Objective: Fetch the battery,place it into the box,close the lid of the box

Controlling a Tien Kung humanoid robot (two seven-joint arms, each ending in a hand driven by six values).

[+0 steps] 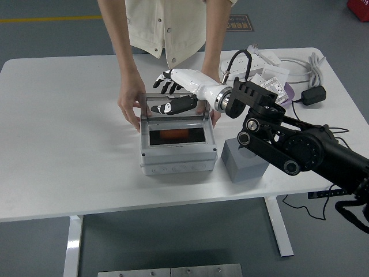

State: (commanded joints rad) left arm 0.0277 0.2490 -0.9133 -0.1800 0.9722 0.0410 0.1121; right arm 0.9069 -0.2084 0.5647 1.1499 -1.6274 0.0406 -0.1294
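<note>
A grey box [177, 156] stands mid-table with its clear lid [174, 108] raised upright at the back edge. An orange battery [173, 134] lies inside the box. My right hand [170, 95] is at the lid's top edge: the fingers [166, 85] reach over behind the lid and the thumb [173, 106] lies on its front face. The fingers are spread and do not clamp anything. A person's two hands [130, 108] hold the box's left and right sides. My left arm is out of view.
A grey block [244, 159] stands right of the box, under my right forearm [288, 144]. A power strip [253, 59], packets [271, 85], a purple dish rim [290, 92] and a black adapter [312, 95] with cables lie at the back right.
</note>
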